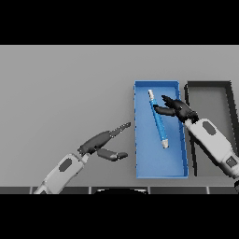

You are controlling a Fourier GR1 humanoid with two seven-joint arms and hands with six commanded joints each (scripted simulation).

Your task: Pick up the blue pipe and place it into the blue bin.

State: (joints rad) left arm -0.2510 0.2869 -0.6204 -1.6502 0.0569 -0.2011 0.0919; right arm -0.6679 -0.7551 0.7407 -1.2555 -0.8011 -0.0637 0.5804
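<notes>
Head view: left hand (pixel 100 142) rests low over the grey desk (pixel 65 93), fingers (pixel 122 127) straight and spread from the thumb, holding nothing. Beyond, the blue pipe (pixel 158 120) lies slanted inside the blue bin (pixel 161 168); right hand (pixel 179 109) sits just beside it, fingers loosely spread. A dark bin (pixel 208 85) adjoins on the right.

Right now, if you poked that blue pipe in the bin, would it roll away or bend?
The blue pipe looks straight and thin, so it is probably stiff, not floppy. Being round, it would likely roll if poked, but the walls of the blue bin should stop it. It seems light for its length, since the right hand beside it looks much bulkier.
</notes>
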